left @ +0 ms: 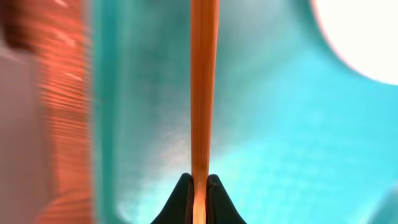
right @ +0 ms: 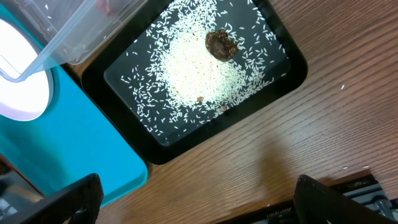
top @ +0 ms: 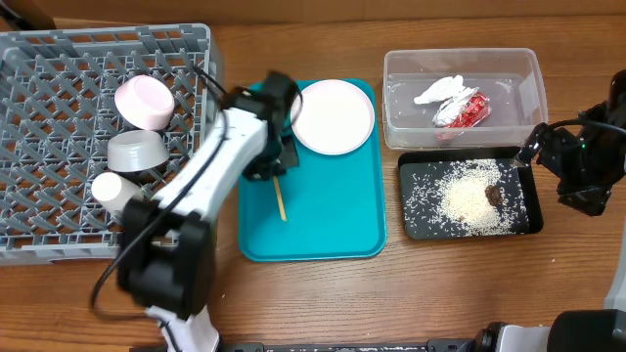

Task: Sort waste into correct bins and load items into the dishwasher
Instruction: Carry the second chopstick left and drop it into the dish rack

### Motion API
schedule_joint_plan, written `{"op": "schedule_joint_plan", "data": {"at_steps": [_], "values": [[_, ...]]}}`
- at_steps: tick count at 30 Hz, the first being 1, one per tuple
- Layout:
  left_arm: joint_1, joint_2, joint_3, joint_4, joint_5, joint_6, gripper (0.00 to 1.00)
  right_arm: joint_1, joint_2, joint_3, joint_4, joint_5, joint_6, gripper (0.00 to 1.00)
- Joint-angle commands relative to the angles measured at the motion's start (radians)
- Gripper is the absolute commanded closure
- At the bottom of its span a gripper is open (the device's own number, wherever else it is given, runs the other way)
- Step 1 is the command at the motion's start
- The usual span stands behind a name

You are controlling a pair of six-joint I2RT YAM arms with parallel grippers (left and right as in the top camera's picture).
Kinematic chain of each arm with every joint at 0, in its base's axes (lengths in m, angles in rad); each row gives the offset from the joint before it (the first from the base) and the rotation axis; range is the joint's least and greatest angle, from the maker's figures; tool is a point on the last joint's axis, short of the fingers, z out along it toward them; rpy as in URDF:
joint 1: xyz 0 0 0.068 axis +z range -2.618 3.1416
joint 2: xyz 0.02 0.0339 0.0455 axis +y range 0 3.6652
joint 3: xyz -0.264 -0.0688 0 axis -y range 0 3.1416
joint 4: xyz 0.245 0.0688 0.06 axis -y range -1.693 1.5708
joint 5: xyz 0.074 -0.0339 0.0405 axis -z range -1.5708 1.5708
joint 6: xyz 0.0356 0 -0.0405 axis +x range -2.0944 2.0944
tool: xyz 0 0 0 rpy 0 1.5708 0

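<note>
My left gripper point(left: 199, 186) is shut on the wooden chopsticks point(left: 202, 87) over the teal tray point(top: 333, 230); the chopsticks point(top: 280, 198) show in the overhead view below the arm. The white plate point(top: 333, 116) lies at the tray's far end. The pink-white bowl point(top: 145, 101), grey metal bowl point(top: 136, 150) and white cup point(top: 112, 191) sit in the grey dish rack point(top: 59, 108). The clear tub point(top: 523, 88) holds the red-and-silver wrapper point(top: 463, 110) and white tissue point(top: 438, 90). The black tray point(right: 280, 81) holds rice point(right: 199, 71) and the brown lump point(right: 220, 45). My right gripper point(right: 196, 202) is open and empty beside it.
The wooden table point(top: 440, 293) surrounds everything. The dish rack fills the left side. The black tray point(top: 530, 220) sits just in front of the clear tub at the right. My right arm point(top: 585, 166) hovers at the table's right edge.
</note>
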Motion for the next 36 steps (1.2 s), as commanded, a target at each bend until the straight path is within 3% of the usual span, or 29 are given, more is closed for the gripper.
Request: {"op": "schedule_joint_plan", "data": {"at_steps": [1, 6, 11, 22, 24, 26, 27, 36], "values": [[0.050, -0.120, 0.086, -0.045, -0.116, 0.107, 0.96, -0.002, -0.028, 0.013, 0.005, 0.003, -0.001, 0.00], [0.151, -0.185, 0.109, -0.064, -0.179, 0.160, 0.96, -0.002, -0.027, 0.013, 0.005, 0.003, -0.001, 0.00], [0.263, -0.156, 0.108, -0.057, -0.174, 0.333, 0.96, -0.002, -0.028, 0.013, 0.005, 0.003, -0.001, 0.00], [0.333, -0.008, 0.108, -0.057, -0.172, 0.402, 0.96, -0.002, -0.028, 0.013, 0.005, 0.003, -0.001, 0.00], [0.333, 0.002, 0.108, -0.058, -0.172, 0.402, 0.92, -0.002, -0.027, 0.013, 0.005, 0.003, -0.001, 0.00], [0.334, 0.003, 0.109, -0.057, -0.176, 0.402, 0.78, -0.002, -0.028, 0.013, 0.005, 0.003, -0.001, 0.00], [0.334, 0.002, 0.109, -0.057, -0.176, 0.402, 0.76, -0.002, -0.027, 0.013, 0.005, 0.003, -0.001, 0.00], [0.328, -0.005, 0.111, -0.069, -0.169, 0.381, 0.73, -0.002, -0.028, 0.013, 0.005, 0.003, -0.001, 0.00]]}}
